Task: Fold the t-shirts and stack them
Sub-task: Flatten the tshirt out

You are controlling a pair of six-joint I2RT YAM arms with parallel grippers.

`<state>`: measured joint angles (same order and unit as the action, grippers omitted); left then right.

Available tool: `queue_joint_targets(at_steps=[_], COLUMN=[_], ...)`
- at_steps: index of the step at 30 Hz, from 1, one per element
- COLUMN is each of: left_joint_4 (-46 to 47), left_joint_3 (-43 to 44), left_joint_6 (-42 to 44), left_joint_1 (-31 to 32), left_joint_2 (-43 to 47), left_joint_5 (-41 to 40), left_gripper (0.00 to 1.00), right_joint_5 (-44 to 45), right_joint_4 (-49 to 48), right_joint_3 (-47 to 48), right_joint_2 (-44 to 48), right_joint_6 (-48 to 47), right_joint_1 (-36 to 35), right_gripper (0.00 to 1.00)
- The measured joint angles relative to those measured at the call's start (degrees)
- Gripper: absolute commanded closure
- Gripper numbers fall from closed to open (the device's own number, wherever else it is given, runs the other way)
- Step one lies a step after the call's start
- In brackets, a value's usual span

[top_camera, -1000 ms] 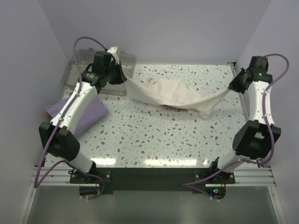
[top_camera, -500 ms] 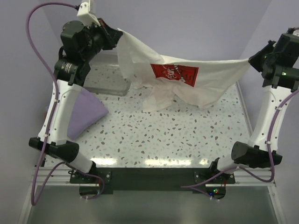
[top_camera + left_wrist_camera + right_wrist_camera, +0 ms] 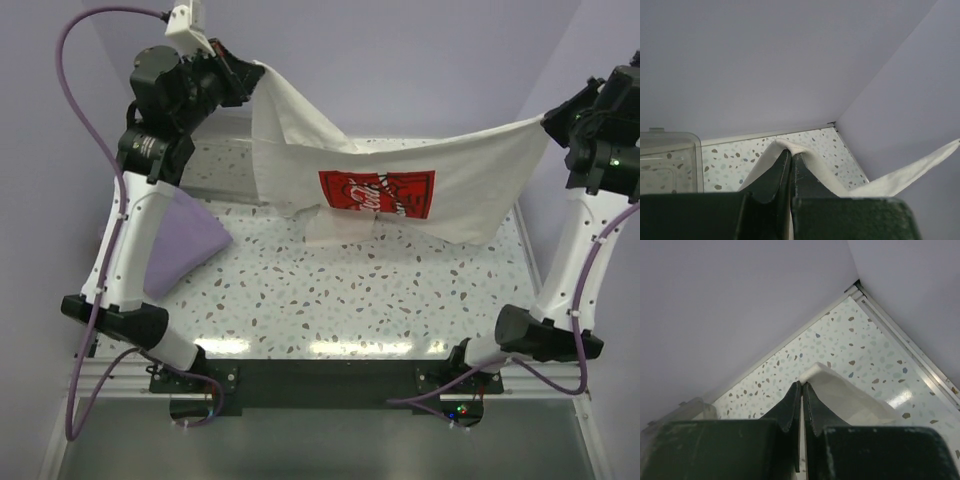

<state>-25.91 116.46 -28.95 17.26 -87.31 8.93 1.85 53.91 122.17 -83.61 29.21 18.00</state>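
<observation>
The cream-white t-shirt (image 3: 400,165) with a red square logo (image 3: 377,193) hangs stretched in the air between both grippers, its lower hem touching the table. My left gripper (image 3: 252,72) is shut on its upper left corner, high at the back left; the cloth (image 3: 817,165) drapes over the shut fingertips (image 3: 791,156). My right gripper (image 3: 548,118) is shut on the upper right corner, high at the right; cloth (image 3: 850,395) folds over its tips (image 3: 802,386). The lavender-purple t-shirt (image 3: 185,240) lies folded on the table's left side, partly behind the left arm.
A clear plastic bin (image 3: 215,165) stands at the back left of the speckled table (image 3: 350,300), also in the left wrist view (image 3: 667,160). Purple walls close the back and both sides.
Both grippers lifted the white shirt from the table into the air. In the last half second the shirt spread flatter, and the red logo now faces the camera squarely.
</observation>
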Motion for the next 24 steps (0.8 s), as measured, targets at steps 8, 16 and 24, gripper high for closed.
queue_joint_targets(at_steps=[8, 16, 24], left_joint_4=[0.9, 5.6, 20.9], left_joint_3=[2.6, 6.1, -7.7], left_joint_6=[-1.3, -4.5, -6.0], left_joint_1=[0.0, 0.0, 0.0], left_joint_2=[-13.4, -14.2, 10.8], left_joint_5=[3.3, 3.5, -1.0], left_gripper=[1.00, 1.00, 1.00], right_joint_5=[-1.1, -0.6, 7.7], right_joint_4=[0.8, 0.6, -11.3], right_joint_3=[1.1, 11.3, 3.4], right_joint_2=[-11.9, -13.6, 8.5], right_joint_6=[0.6, 1.5, -0.1], right_joint_1=[0.0, 0.0, -0.1], right_gripper=[1.00, 1.00, 1.00])
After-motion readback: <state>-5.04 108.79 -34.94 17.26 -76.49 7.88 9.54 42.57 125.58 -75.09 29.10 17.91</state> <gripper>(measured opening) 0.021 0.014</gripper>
